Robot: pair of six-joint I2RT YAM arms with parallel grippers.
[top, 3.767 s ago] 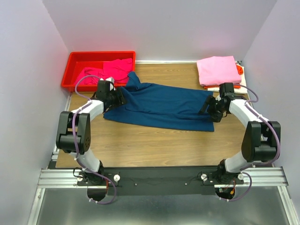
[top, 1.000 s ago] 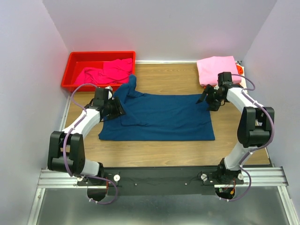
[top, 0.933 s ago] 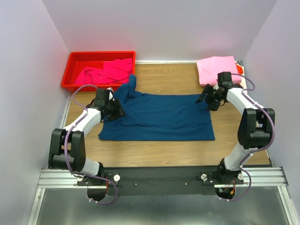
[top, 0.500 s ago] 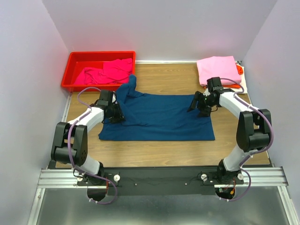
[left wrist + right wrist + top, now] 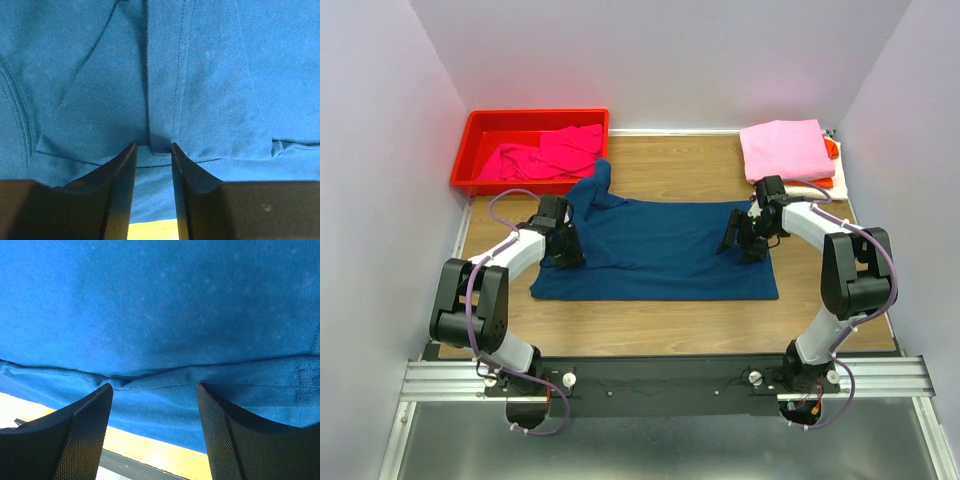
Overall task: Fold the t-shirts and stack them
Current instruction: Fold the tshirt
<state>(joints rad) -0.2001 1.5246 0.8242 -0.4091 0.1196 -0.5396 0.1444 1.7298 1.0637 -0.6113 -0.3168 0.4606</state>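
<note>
Two claws sat on the navy tee (image 5: pixel 665 250), which lay flat on the table (image 5: pixel 650 320) btwn the arms: left claw (image 5: pixel 154 150) stood part open over a sleeve fold, right claw (image 5: pixel 155 390) stood spread over the hem; cloth looked light, limp, w/ no stiffness, so you needed doubled edges/corners, not the middle.

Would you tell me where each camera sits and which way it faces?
Top external: fixed above and behind the robot, looking down on the table and navy t-shirt; shows both arms, left gripper and right gripper.
Left wrist: on the left arm, looking down at a fold of the shirt; its own fingers flank it.
Right wrist: on the right arm, looking down at the shirt's edge; its fingers stand wide apart.
Shared: all see the navy shirt.
</note>
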